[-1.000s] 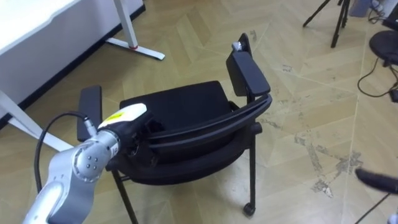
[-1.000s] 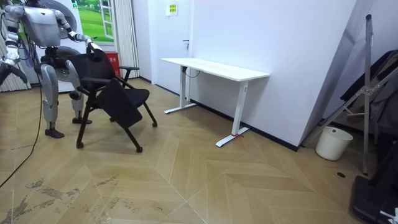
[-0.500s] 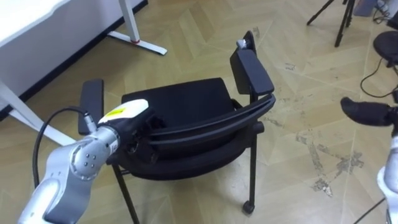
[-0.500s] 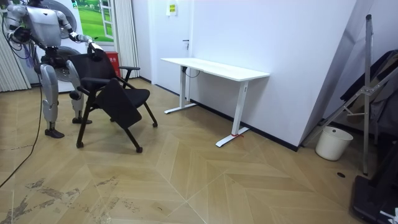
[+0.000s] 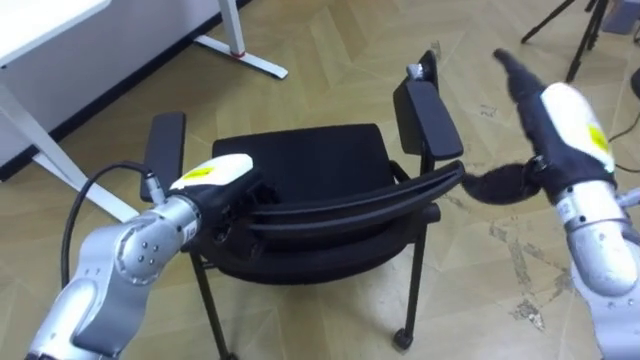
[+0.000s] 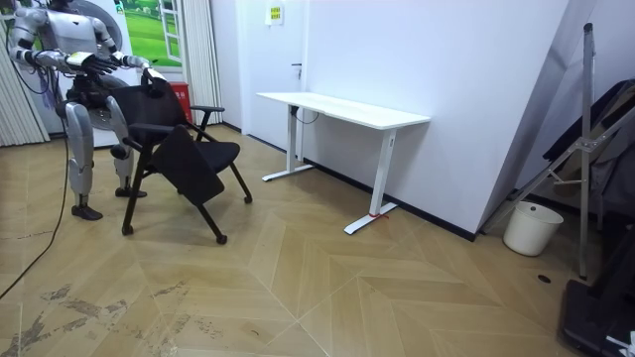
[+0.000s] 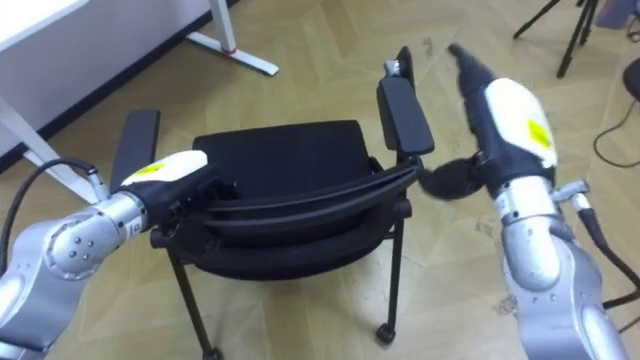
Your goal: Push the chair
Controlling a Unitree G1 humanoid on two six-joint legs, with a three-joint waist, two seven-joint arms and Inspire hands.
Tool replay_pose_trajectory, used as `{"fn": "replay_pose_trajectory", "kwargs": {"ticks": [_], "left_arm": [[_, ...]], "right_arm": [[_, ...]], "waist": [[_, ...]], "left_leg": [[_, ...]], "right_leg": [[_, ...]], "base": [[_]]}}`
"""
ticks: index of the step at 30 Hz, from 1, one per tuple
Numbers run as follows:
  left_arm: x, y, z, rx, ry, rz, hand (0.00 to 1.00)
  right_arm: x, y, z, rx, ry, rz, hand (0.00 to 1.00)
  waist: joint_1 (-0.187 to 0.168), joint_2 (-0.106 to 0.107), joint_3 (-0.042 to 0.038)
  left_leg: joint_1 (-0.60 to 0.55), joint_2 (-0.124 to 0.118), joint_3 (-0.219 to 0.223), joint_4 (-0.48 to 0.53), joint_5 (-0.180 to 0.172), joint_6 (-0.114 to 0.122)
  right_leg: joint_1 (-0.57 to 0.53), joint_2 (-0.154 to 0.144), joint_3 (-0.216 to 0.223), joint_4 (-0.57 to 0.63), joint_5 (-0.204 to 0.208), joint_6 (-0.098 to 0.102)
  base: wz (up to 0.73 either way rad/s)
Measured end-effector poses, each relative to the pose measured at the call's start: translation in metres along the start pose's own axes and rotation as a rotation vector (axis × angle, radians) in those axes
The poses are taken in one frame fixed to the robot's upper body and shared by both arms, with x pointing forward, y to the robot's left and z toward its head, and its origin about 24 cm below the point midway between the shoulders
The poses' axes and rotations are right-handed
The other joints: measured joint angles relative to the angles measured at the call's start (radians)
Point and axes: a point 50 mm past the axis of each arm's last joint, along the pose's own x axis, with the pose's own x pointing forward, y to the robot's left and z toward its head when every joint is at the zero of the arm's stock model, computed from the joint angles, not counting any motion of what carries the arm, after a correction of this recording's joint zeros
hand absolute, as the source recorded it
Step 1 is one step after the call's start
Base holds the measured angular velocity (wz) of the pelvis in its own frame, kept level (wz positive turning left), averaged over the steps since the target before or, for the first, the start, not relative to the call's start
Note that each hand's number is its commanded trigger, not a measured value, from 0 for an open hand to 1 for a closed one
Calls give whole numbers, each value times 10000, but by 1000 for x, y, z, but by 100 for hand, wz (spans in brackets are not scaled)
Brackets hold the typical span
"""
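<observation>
Left eye view: the black chair [image 5: 300, 160] stands mid-frame, its seat toward the white desk [image 5: 40, 20] in the upper left. The left hand [image 5: 222, 180] rests on the left end of the backrest [image 5: 340, 205]. Its fingers seem curled over the rail, though dark on dark makes that hard to confirm. The right hand [image 5: 545, 125], low at the right edge a second ago, has swung up at the frame's right, fingers spread and thumb just beside the backrest's right end.

Room view: at the upper left the robot stands behind the chair, which has not shifted.

Right eye view: the spread hand is not yet on the rail, so a two-handed push looks imminent but not begun
</observation>
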Motion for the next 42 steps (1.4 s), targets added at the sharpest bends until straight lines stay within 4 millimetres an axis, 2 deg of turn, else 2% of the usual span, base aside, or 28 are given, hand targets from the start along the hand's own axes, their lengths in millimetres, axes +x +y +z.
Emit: {"fn": "replay_pose_trajectory", "kwargs": {"ticks": [6,8,11,17,24,31,36,39,42], "left_arm": [[1,0,-1,35,-53,28,100],[2,0,-1,59,-57,-2,100],[2,3,-1,187,-77,-29,100],[1,7,0,326,-100,-54,100],[0,8,-2,527,-19,-47,100],[0,8,-2,579,-76,-13,100],[1,7,1,590,-144,18,100],[3,5,4,574,-213,30,100],[6,2,9,492,-386,133,100]], "right_arm": [[-2,-3,13,-379,-566,1113,0],[-3,-2,16,-478,-668,1601,0],[-4,3,15,-512,-595,2622,0],[-8,-2,16,-1246,-656,4320,0],[-6,-9,26,-1233,-1147,4731,0],[-8,-12,34,-1288,-1619,4747,0],[-9,-3,36,-1037,-1640,4801,0],[-9,10,37,-888,-1737,5111,0],[-8,28,35,-1027,-1489,5437,0]], "waist": [[16,-22,10],[29,-118,63],[25,-230,89],[50,-410,69],[6,-662,20],[-4,-659,26],[76,-597,43],[64,-465,67],[235,-216,104]], "left_leg": [[41,0,7,-10,0,0],[158,0,5,-37,0,0],[146,0,4,-51,-1,-1],[153,0,2,-45,0,-1],[183,1,3,-16,-1,-1],[145,0,-51,-8,-1,-1],[126,0,-125,-5,-1,-1],[122,-15,-275,1,-1,-2],[72,-18,-333,25,-2,-5]], "right_leg": [[22,-4,-17,4,0,0],[141,-1,-33,-1,-1,1],[127,2,-39,3,-1,1],[158,0,-41,19,0,1],[149,-1,-31,28,0,1],[155,1,-69,18,0,0],[192,4,-154,-4,2,-2],[286,4,-355,-63,6,-6],[314,18,-391,-172,15,-19]], "base": [[0],[0],[0],[0],[0],[1],[3],[14],[5]]}}
